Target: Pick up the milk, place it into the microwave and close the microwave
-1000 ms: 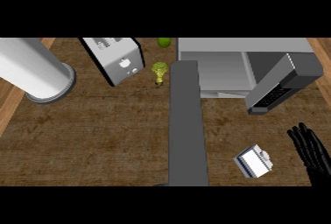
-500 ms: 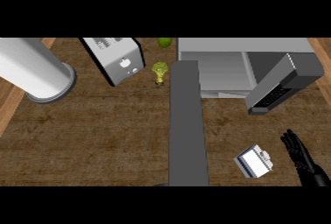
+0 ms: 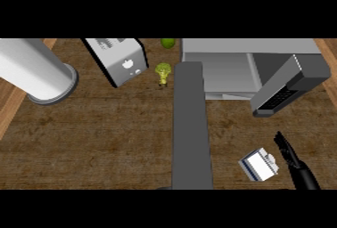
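The milk (image 3: pixel 259 164) is a small white carton with a blue stripe, lying on the wooden counter at the lower right. My right hand (image 3: pixel 293 162) sits just to its right, fingers straight and pointing up the view, close beside the carton but not curled round it. The microwave (image 3: pixel 223 67) stands at the top right with its door (image 3: pixel 288 87) swung open toward the bottom of the view. Its long grey door (image 3: pixel 190 129) runs up the middle of the view; the left hand does not show.
A large white cylinder (image 3: pixel 33 69) lies at the upper left. A grey toaster (image 3: pixel 118 60) stands to the right of it, with a green broccoli piece (image 3: pixel 162 73) and a lime (image 3: pixel 168 43) near the microwave's left side.
My right hand has slid left and down toward the milk carton and turned edge-on beside it. Nothing else has moved.
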Robot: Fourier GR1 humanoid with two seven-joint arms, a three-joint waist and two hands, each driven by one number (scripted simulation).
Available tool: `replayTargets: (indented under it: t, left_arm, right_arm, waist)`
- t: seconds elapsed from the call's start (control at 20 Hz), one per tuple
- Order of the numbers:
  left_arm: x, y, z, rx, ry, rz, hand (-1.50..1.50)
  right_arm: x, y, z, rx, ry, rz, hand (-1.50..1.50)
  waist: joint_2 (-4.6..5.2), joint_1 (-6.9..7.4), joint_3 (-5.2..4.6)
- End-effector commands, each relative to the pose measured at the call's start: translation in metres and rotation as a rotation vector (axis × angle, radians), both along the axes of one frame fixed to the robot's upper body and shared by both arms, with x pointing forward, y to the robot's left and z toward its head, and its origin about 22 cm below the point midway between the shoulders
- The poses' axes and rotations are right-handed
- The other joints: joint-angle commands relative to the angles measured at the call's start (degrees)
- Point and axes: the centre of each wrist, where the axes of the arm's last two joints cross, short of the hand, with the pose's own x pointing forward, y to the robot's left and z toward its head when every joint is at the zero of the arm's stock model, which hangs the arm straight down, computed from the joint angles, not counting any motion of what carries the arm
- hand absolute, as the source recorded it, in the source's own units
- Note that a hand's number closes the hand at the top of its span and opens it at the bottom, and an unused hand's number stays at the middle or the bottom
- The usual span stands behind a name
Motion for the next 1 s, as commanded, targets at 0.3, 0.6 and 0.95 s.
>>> replayTargets:
  t: [0.3,0.6,0.95]
  left_arm:
    - [-0.002,0.003,-0.002,0.000,-0.021,-0.018,-1.50]
    - [0.003,0.004,0.001,-0.002,-0.004,-0.023,-1.50]
    - [-0.005,0.002,-0.003,-0.013,0.008,-0.047,-1.50]
  right_arm:
    - [0.022,0.013,-0.038,0.010,-0.004,0.033,-1.50]
    - [0.014,0.000,-0.040,0.123,0.002,0.057,-1.50]
    - [0.029,0.027,-0.045,0.148,0.029,0.127,1.50]
  waist:
    - [0.18,0.29,0.08]
    - [0.24,0.13,0.12]
    - [0.30,0.86,0.16]
